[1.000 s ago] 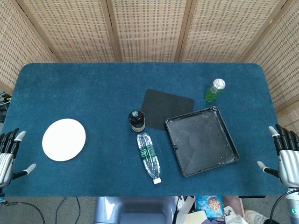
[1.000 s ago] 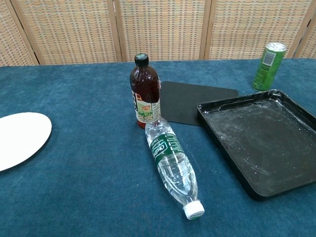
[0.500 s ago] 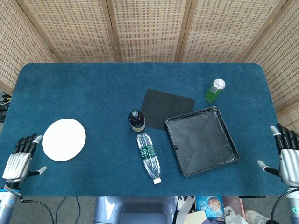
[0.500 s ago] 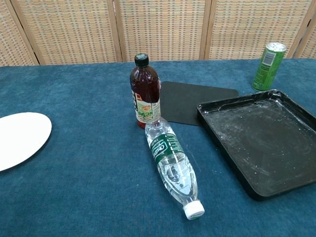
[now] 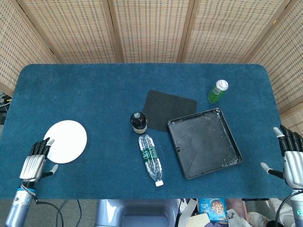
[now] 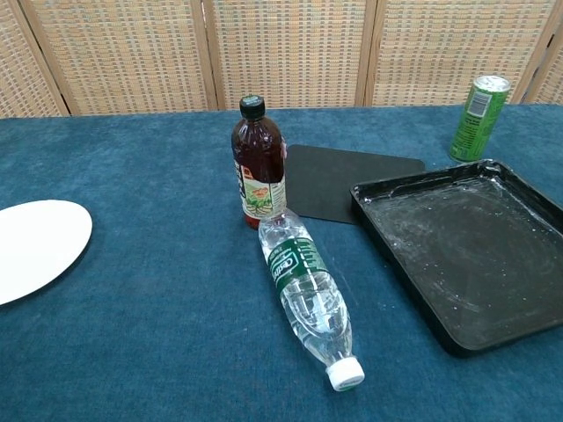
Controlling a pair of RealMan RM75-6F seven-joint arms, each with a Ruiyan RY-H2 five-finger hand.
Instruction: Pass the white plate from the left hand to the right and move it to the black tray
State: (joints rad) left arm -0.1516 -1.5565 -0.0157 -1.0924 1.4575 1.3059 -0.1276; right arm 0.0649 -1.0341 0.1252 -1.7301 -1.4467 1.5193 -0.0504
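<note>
The white plate [image 5: 66,141] lies flat on the blue table at the left; the chest view shows part of the plate [image 6: 35,246] at its left edge. My left hand [image 5: 35,161] hovers at the plate's near-left rim, fingers spread and holding nothing, its fingertips reaching the rim. The black tray [image 5: 204,142] sits right of centre, and the chest view shows the tray [image 6: 466,255] empty. My right hand [image 5: 292,161] stays at the table's right edge, fingers apart and empty. Neither hand appears in the chest view.
A dark brown bottle [image 5: 138,122] stands upright near the middle, with a clear water bottle [image 5: 151,159] lying on its side just in front. A black mat [image 5: 169,107] lies behind the tray. A green can [image 5: 217,91] stands at the back right.
My left hand has come down to the plate's near-left rim. The plate and my right hand have not moved.
</note>
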